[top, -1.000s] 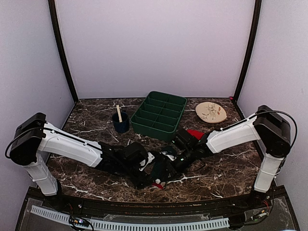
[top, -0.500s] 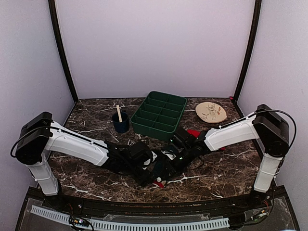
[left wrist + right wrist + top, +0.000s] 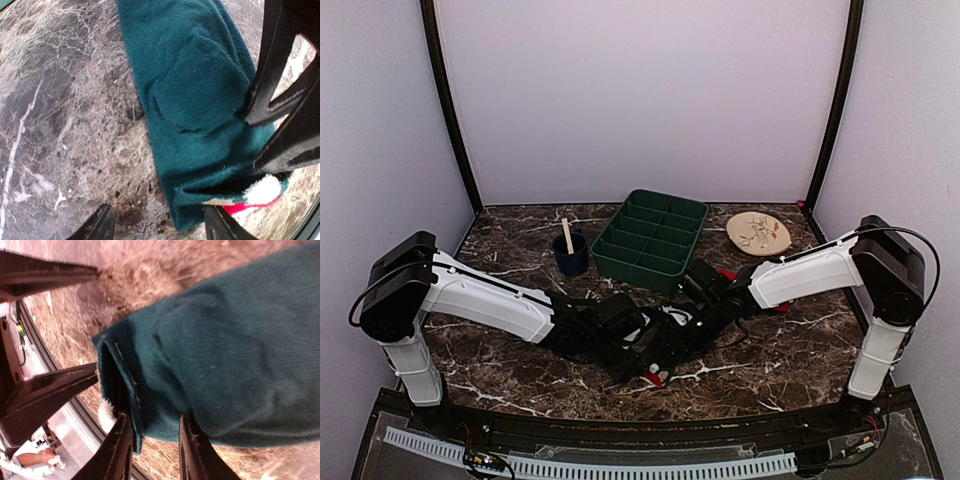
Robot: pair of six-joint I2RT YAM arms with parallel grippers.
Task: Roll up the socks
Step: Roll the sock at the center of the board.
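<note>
Over the last second the left arm has slid further in toward the middle. Both tools now meet at the near end of the teal sock, which lies flat on the table close to the front edge. The left gripper stands wide, astride that sock's corner and holding nothing. The right gripper has its jaws narrowly apart around the doubled-over end, and they look slack rather than pinching. I'd judge only 1 small fold exists, so the roll is barely begun. The teal sock's own decoration peeks out red and white at its end, with the rest hidden. From above, the arms cover the fingers, and a red scrap behind the right arm is too small to identify.
</note>
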